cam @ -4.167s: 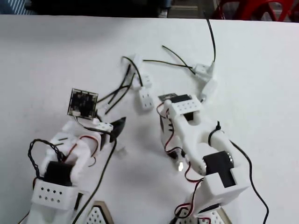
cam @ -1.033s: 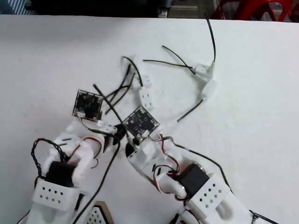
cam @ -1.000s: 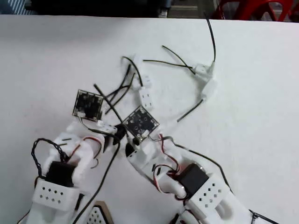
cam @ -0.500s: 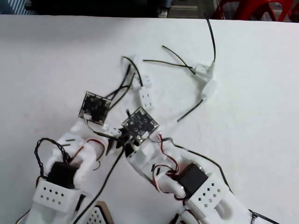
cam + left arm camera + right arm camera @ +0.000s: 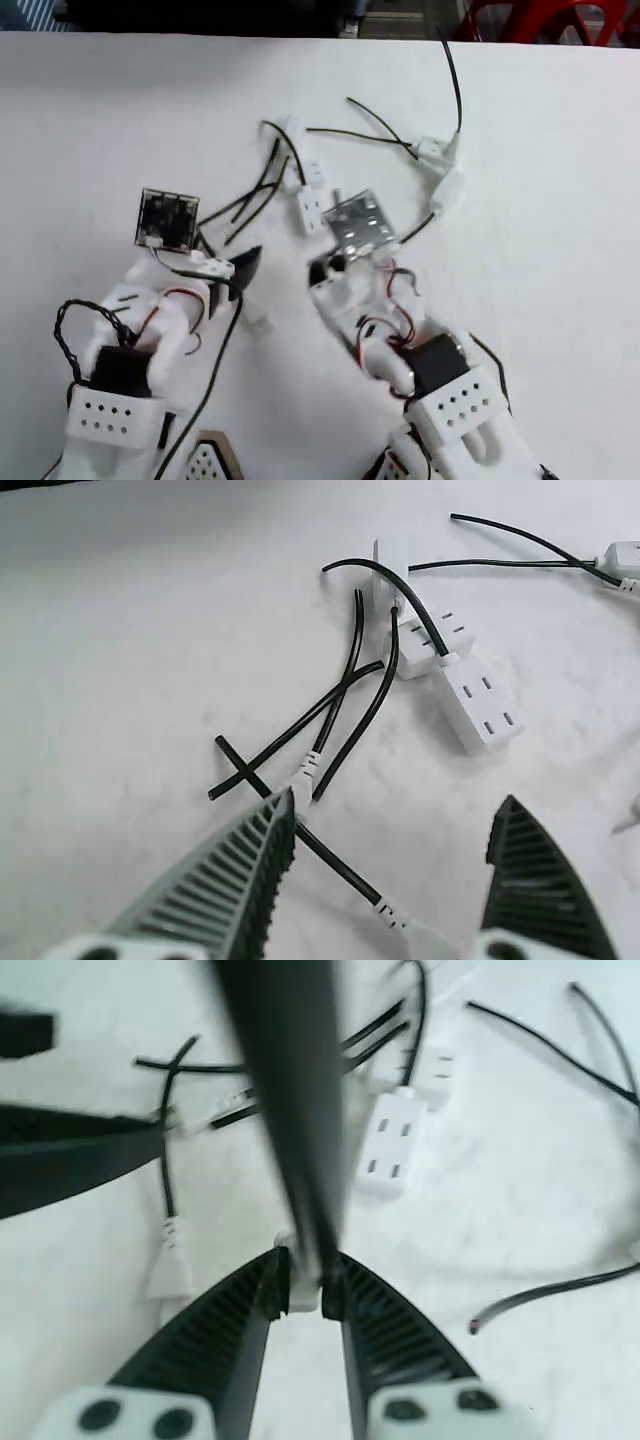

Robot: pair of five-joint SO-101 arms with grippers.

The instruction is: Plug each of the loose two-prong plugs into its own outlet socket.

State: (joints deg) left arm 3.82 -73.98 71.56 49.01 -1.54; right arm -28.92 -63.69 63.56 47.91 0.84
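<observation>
Right gripper [image 5: 305, 1272], low centre in the high view under its camera board [image 5: 360, 222], is clamped tight on a white two-prong plug [image 5: 303, 1298]. That plug's black cord [image 5: 290, 1110] runs up past the lens. The prongs are hidden, so their facing cannot be told.

Left gripper [image 5: 395, 802], lower left in the high view, has its jaws spread wide and holds nothing. It hangs low over the table [image 5: 120, 100]. A loose plug [image 5: 415, 942] lies on the table just under and between those jaws, its thin cord leading off toward the tangle of cords [image 5: 330, 710].

Farther out, at the centre of the high view, a white socket block [image 5: 312, 212] lies flat with its slots up and nothing in them. A second socket block [image 5: 311, 172] lies just beyond it, seemingly touching. Farther again, upper right of the high view, two white connector pieces [image 5: 440, 165] sit on another cord, too small to tell plug from socket.

Step, as judged: one plug is grasped and on its way to a socket, with insertion not yet done. The next move calls for lining the prongs up with one slot pair on the near block and pushing straight in. The block is free and light and would likely slide, so bracing it with the left gripper would help. The loose plug would then need its own pick.

Writing: no readable print on plugs, blocks or cords.
</observation>
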